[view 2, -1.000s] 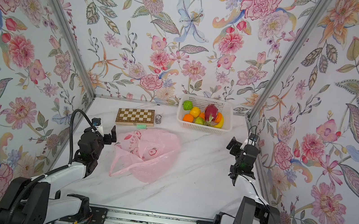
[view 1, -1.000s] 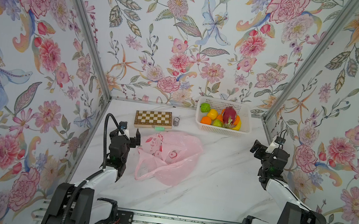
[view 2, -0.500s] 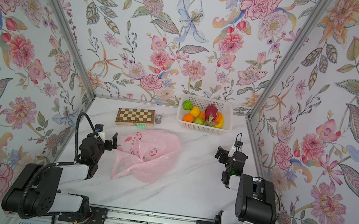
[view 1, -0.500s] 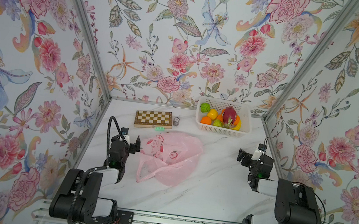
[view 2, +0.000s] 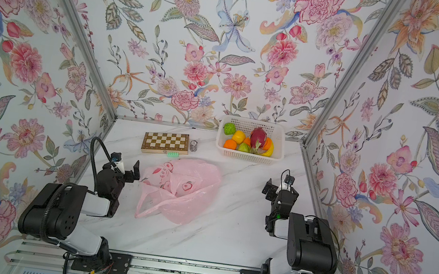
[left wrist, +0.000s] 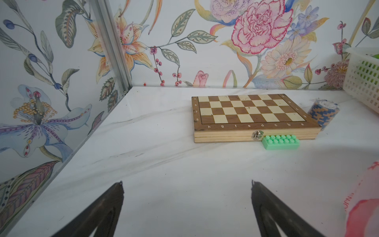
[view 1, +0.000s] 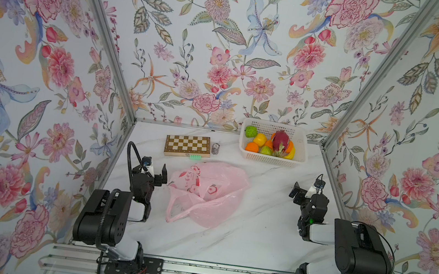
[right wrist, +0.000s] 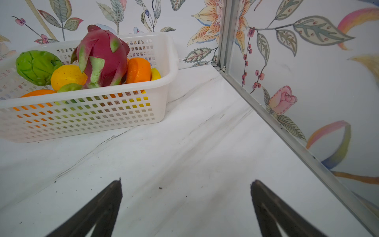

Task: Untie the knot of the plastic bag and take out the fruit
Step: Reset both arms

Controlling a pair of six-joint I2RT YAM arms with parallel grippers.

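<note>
Though the fruit point(view 1: 269, 145) sits in the basket point(view 1: 273, 159), the task looks unfinished.
Plastic bag point(view 1: 207, 190): flat, slack, mid-worktop point(view 1: 243, 233); no knot showing, apparently empty. Fruit: heaped in the basket by the back wall, well apart from the bag. Left tool point(left wrist: 187, 182): spread wide, empty, just beside the bag. Right tool point(right wrist: 186, 180): spread wide, empty. Outstanding: seemingly the whole task.
</note>
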